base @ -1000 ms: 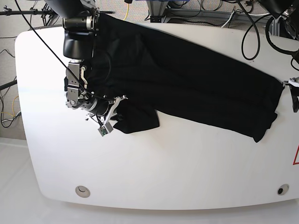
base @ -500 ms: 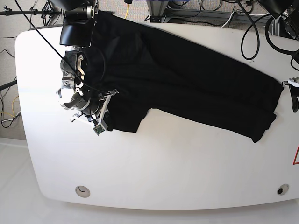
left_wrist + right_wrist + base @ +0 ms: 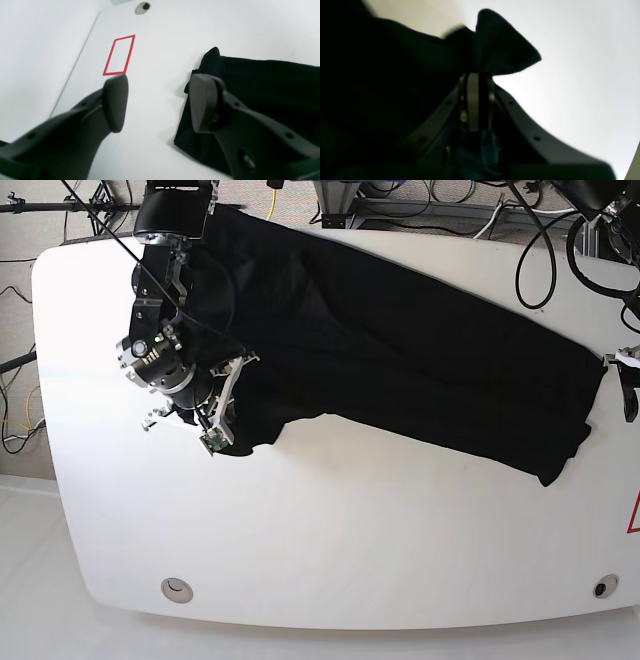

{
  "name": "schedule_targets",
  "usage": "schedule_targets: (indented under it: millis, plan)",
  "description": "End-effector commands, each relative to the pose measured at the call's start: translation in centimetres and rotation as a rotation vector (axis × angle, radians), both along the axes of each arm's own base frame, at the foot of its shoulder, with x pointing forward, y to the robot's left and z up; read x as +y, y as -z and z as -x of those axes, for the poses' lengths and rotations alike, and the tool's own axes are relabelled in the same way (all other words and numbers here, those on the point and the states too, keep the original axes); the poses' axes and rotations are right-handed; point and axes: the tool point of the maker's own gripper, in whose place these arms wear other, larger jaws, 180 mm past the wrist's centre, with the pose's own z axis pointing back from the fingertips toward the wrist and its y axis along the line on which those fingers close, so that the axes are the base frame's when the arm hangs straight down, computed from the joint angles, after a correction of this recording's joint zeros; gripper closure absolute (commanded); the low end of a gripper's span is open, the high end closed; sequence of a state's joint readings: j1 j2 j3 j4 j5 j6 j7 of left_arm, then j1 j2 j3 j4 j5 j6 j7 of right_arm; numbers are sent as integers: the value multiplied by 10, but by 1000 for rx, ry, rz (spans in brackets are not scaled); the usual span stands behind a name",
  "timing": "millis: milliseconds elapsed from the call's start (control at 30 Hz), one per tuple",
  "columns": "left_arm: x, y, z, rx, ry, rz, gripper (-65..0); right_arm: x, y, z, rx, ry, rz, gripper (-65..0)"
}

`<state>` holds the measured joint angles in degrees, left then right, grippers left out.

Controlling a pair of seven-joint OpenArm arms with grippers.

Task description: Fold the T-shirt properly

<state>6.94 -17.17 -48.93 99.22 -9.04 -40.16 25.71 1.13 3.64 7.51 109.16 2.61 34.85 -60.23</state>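
A black T-shirt (image 3: 400,360) lies spread in a long diagonal band across the white table (image 3: 350,550), running from the far left corner down to the right edge. At the band's left end, the right gripper (image 3: 215,430) is clenched on a fold of the cloth; in the right wrist view the two fingers (image 3: 473,100) are pressed together, with a peak of dark fabric (image 3: 500,50) rising just beyond their tips and more cloth filling the left of that view. At the table's right edge, the left gripper (image 3: 157,100) stands released, grasping nothing. Its left finger (image 3: 115,102) hangs over bare tabletop, while its right finger (image 3: 202,102) sits over the shirt's edge; whether it touches the cloth cannot be told. A red taped rectangle (image 3: 119,55) marks the table beyond the left finger.
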Motion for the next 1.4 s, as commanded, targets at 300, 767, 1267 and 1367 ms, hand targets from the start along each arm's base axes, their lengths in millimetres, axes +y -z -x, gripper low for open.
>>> schedule_targets:
  millis: [300,767,1267,1367]
  plan:
    - [-10,-14,-11,-41,49,-19,-361,9,2,29,36,11,-4,0]
    - [-26,-7,-20,-24,99,-9,-361,8,29,66,180,24,19,0]
    - [-30,1,-32,-20,111,28,-361,-4,49,92,305,60,61,0]
    - [-26,4,-35,-17,103,40,-361,-5,52,98,324,95,48,0]
